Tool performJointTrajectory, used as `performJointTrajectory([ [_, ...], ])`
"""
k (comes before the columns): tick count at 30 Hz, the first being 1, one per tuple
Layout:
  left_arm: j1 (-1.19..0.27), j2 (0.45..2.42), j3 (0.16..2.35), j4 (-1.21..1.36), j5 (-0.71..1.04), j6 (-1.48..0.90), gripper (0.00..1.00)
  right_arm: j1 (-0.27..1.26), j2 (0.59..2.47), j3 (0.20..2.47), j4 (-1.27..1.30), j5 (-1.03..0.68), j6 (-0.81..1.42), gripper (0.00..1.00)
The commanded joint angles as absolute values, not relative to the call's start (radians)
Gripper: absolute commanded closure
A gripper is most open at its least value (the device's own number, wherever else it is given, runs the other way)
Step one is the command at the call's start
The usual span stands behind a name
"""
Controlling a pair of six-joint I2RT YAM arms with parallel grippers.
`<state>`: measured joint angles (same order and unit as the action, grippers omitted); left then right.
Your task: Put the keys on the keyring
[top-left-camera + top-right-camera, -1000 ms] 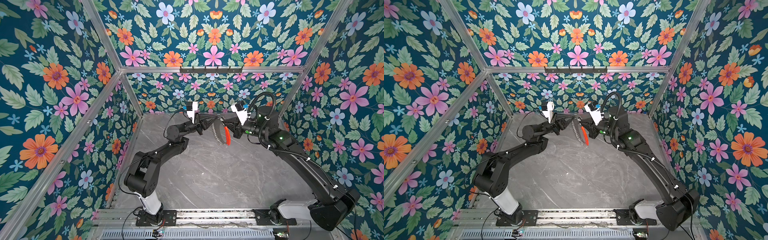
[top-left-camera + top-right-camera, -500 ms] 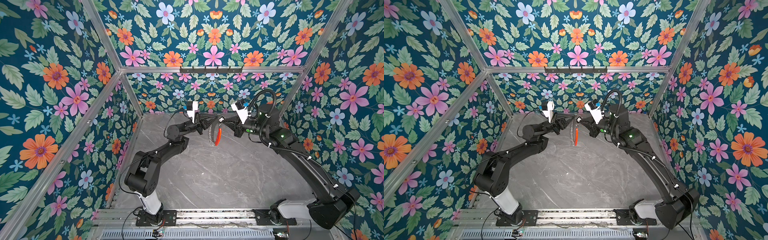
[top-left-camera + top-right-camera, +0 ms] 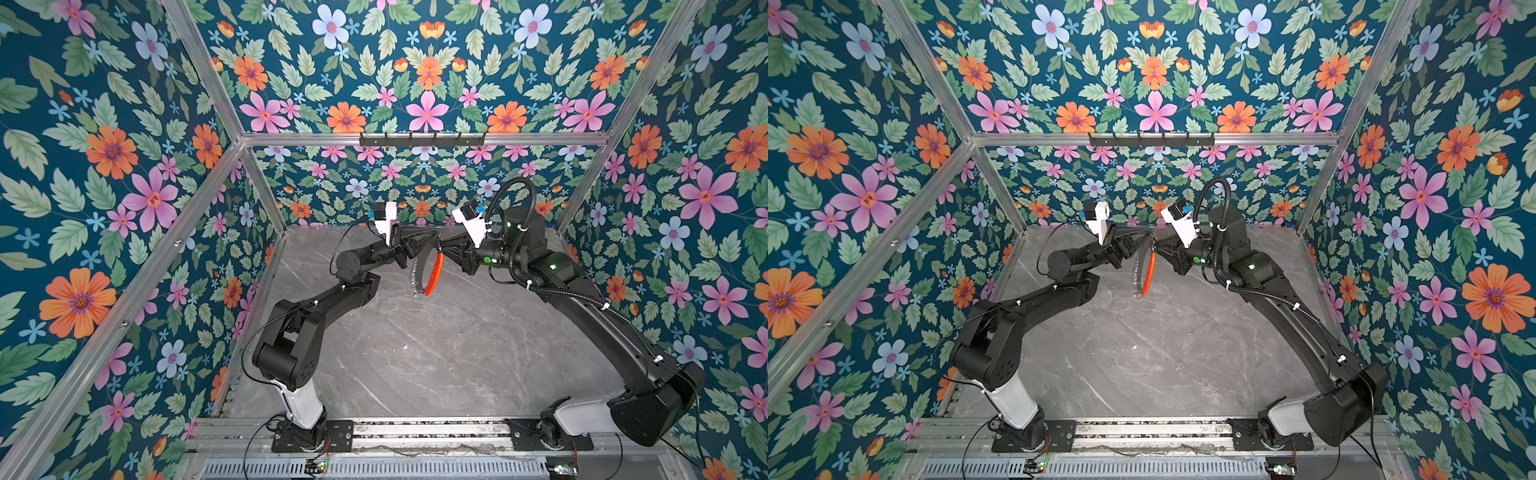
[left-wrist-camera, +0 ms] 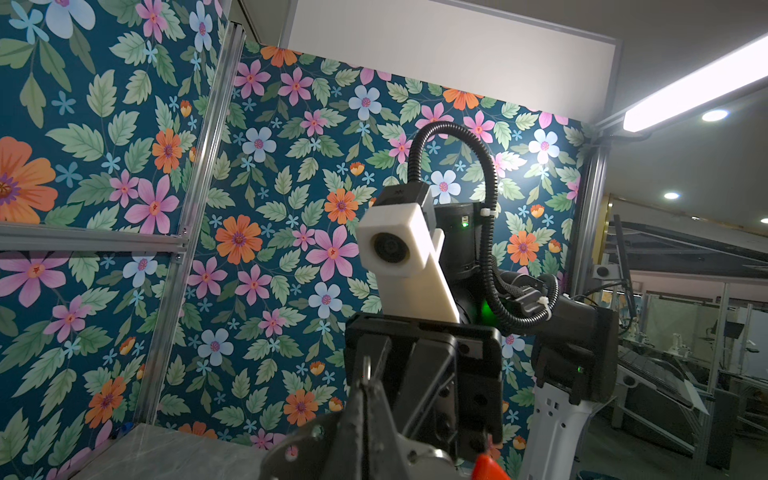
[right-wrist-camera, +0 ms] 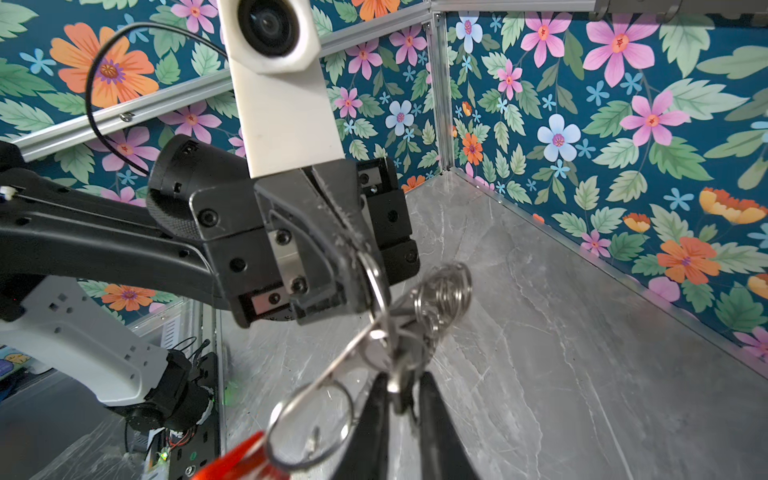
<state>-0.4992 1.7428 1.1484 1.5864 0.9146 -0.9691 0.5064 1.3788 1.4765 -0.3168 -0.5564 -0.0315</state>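
The keyring [image 3: 435, 272], silver-ringed with a red arc, hangs from clamped left fingers [image 5: 328, 249]; right fingers [image 5: 374, 419] slightly parted

Keyring [image 3: 432, 286]: large thin wire loop, seen hung upright in the air near the far middle of the table [image 3: 415, 353], clear of its surface. It is viewed almost edge-on in both top views. A bright red curved segment [image 3: 1148, 274] is carried on one side. Small silver rings [image 3: 413, 279] are strung down the other and are seen bunched on the wire in the right wrist view. The key cannot be told apart among the metal.
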Motion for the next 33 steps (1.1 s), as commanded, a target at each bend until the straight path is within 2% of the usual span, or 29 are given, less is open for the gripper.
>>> performJointTrajectory([
  [1,-0.5,1.735,1.149,1.651,0.899,-0.972,1.0,0.497,1.349,1.458,-0.322,-0.508,-0.047,0.74],
  [6,-0.5,1.736,1.148,1.653,0.9,-0.973,1.0,0.462,1.308,1.452,-0.32,-0.502,-0.043,0.67],
  [15,-0.5,1.736,1.146,1.655,0.902,-0.977,1.0,0.452,1.304,1.488,-0.25,-0.59,0.024,0.67],
  [20,-0.502,1.733,1.141,1.655,0.902,-0.976,1.0,0.452,1.335,1.513,-0.19,-0.661,0.086,0.76],
  [33,-0.503,1.736,1.146,1.658,0.9,-0.979,1.0,0.452,1.381,1.528,-0.16,-0.721,0.134,0.86],
])
